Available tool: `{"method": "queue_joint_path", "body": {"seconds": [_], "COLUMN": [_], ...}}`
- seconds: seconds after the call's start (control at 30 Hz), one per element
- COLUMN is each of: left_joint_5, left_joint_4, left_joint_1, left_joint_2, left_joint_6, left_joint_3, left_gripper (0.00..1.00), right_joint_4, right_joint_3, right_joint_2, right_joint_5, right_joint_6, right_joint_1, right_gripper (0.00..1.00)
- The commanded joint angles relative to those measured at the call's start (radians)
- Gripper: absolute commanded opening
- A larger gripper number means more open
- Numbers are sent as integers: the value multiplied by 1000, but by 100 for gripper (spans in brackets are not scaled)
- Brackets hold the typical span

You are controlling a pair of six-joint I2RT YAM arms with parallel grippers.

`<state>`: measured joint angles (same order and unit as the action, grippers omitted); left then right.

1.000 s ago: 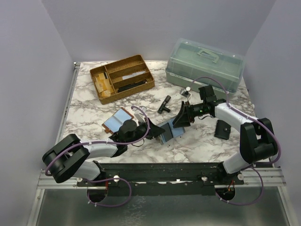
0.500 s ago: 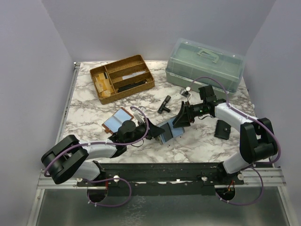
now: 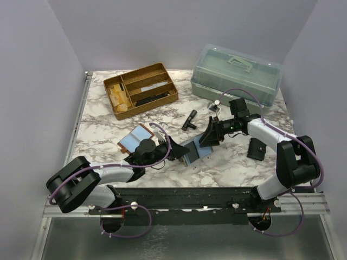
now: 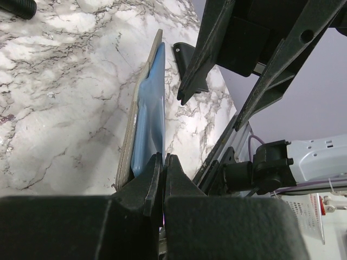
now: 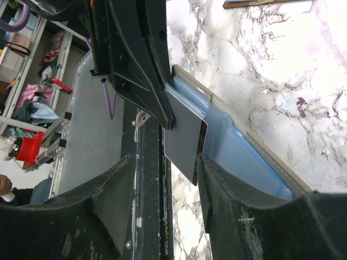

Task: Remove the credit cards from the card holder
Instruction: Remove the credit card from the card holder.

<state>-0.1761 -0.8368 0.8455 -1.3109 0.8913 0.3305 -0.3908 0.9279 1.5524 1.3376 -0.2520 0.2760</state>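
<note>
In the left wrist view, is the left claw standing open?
No. The left claw has its fingers pressed together, pinching the near edge of the blue card holder.

Card holder [image 3: 198, 150] mid-table, tray [image 3: 140, 90] behind left, lidded box [image 3: 236, 73] behind right

Card holder [image 3: 198, 147]: blue inside, tan rim, held open above the desk [image 3: 227, 168] by the left claw, centre
Credit card [image 5: 184, 142]: grey-blue, flat, sticking partly out of the holder's edge

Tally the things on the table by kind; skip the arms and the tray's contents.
Blue-lined card holders: 2
Tan divided tray: 1
Lidded plastic box: 1
Black pouch: 1
Black T-shaped tool: 1
Total: 6
</note>
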Motion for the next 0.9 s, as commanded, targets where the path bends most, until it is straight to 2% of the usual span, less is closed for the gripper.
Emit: {"method": "queue_joint_path", "body": {"seconds": [0.0, 0.87], "left_joint_5": [-20, -23], "left_joint_4": [-50, -64], "left_joint_1": [0, 0], "left_joint_2": [19, 24], "left_joint_6": [-13, -12], "left_joint_3": [-7, -11], "left_gripper": [0, 0], "right_joint_4": [-16, -42], "right_joint_3": [5, 15], "right_joint_2": [7, 6], "right_joint_5": [34, 40], "right_joint_6": [-23, -50], "right_joint_1": [6, 6], "right_gripper": [55, 54]}}
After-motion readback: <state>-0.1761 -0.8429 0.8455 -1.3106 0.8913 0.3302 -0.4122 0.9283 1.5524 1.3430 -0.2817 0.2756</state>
